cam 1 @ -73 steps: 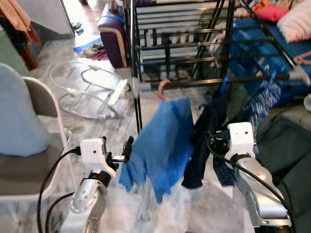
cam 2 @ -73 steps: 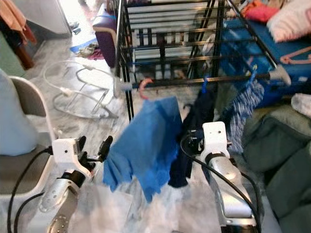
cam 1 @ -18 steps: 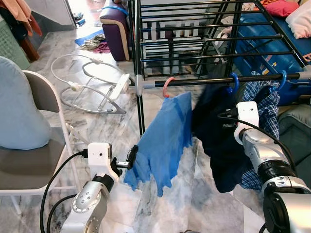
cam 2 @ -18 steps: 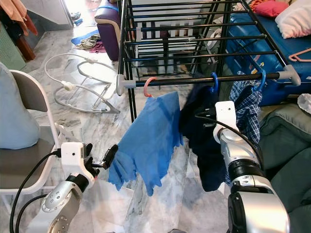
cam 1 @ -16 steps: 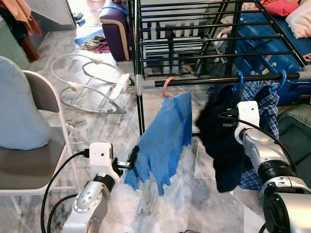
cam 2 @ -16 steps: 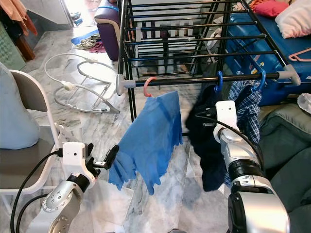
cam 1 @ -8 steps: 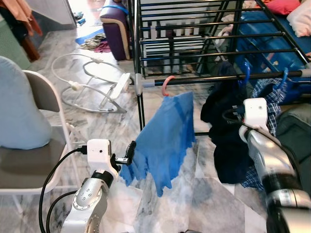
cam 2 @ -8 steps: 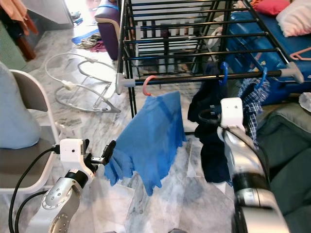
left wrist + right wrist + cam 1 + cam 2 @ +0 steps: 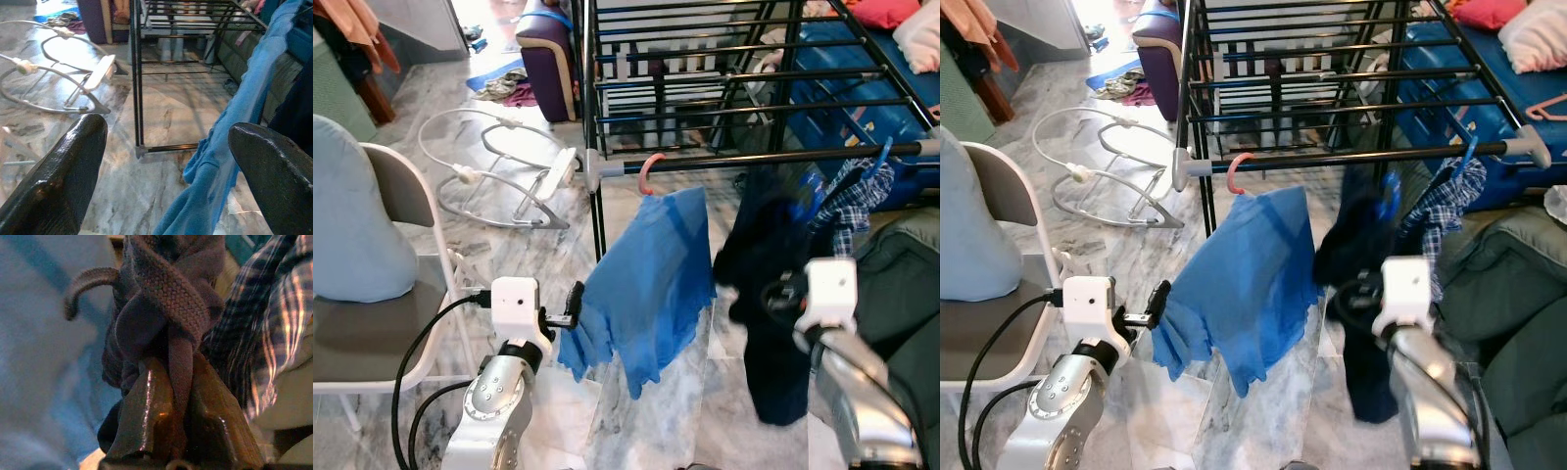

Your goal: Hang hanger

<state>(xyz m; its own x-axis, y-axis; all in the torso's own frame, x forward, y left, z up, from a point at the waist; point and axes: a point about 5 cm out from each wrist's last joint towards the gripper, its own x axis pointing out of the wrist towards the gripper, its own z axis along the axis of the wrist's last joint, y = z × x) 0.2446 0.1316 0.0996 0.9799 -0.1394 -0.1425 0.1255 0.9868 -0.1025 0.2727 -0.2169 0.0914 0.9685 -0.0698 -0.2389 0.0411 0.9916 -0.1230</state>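
1. Standing on the marble floor [image 9: 519,250], a black drying rack [image 9: 705,78] spans the far side, its front rail [image 9: 764,158] running from a grey end cap toward the rack's right edge.
2. One grey chair [image 9: 372,323] with a pale blue cushion sits at the floor's left edge; a dark sofa [image 9: 1518,294] lies at the right edge.
3. Three garments show at the front rail: a blue cloth [image 9: 651,279] on a pink hanger hook [image 9: 649,171], a dark navy garment [image 9: 773,284] below the rail, and a plaid shirt [image 9: 852,201] on a blue hanger hook [image 9: 884,155].
4. One bare tubular frame with a white crosspiece stands on the floor left of the rack.
5. Right end effector [image 9: 168,396] is clenched on the navy garment's fabric, just below the rail, between blue cloth and plaid shirt.
6. Left end effector [image 9: 166,147] is released, fingers [image 9: 63,166] spread apart, just beside the blue cloth's lower edge.
7. Whether the navy garment's blurred blue hanger [image 9: 1391,196] touches the rail cannot be told.
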